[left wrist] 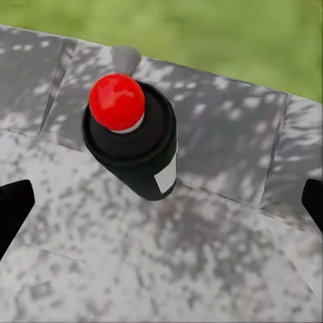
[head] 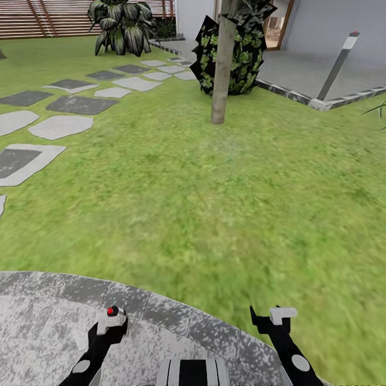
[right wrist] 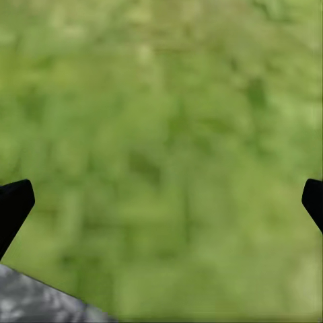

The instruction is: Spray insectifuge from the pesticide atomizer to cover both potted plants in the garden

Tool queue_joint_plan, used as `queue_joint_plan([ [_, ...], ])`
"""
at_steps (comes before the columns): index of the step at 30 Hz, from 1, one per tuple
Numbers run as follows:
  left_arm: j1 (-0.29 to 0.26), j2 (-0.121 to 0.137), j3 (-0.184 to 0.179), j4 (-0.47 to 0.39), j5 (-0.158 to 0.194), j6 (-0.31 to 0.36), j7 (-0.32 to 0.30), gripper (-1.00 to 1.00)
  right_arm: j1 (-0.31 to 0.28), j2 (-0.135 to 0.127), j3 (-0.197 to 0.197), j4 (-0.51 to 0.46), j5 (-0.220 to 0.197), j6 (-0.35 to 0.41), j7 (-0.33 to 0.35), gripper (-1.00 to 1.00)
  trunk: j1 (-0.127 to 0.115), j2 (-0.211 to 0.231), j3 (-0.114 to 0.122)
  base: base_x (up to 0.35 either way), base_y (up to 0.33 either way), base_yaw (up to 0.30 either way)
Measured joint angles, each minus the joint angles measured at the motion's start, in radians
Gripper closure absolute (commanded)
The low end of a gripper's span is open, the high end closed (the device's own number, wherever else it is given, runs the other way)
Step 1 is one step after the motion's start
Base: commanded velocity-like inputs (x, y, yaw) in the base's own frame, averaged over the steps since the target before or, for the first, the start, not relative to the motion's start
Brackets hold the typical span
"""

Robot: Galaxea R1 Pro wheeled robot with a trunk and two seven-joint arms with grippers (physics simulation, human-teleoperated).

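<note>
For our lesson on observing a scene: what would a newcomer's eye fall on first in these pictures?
Probably the red tip of the dark bottle with a white patch, seen between the left hand's fingers over the mottled grey stone patio. Next, the wide green lawn ahead, with a bare trunk in front of a dark leafy bush. Grey stepping stones cross the grass on the left.

Bright flat daylight, blurred grass

Green lawn, grey stepping stones, slatted fence.
</note>
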Motion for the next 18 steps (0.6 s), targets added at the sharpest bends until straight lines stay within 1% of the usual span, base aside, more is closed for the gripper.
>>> queue_joint_plan([
  [1,0.000,-0.001,-0.001,0.007,0.000,-0.010,0.000,-1.00,0.000,0.000,0.001,-0.001,0.000,0.000,0.000,-1.00,0.000,0.000,0.000,0.000,0.000,0.000],
  [4,0.000,-0.001,-0.001,0.008,0.000,-0.011,0.000,-1.00,0.000,0.000,0.001,-0.001,0.000,0.000,0.000,-1.00,0.000,0.000,-0.001,0.031,0.008,0.000],
  [10,0.000,-0.001,-0.001,0.009,-0.001,-0.011,0.000,-1.00,0.000,0.000,0.000,-0.001,0.000,0.000,0.000,-1.00,0.000,0.000,-0.001,0.111,0.089,0.000],
  [18,0.000,-0.003,-0.001,0.009,-0.001,-0.011,0.000,-1.00,0.000,0.000,0.001,-0.001,0.000,0.000,0.000,-1.00,0.000,0.000,-0.001,0.006,0.005,0.000],
])
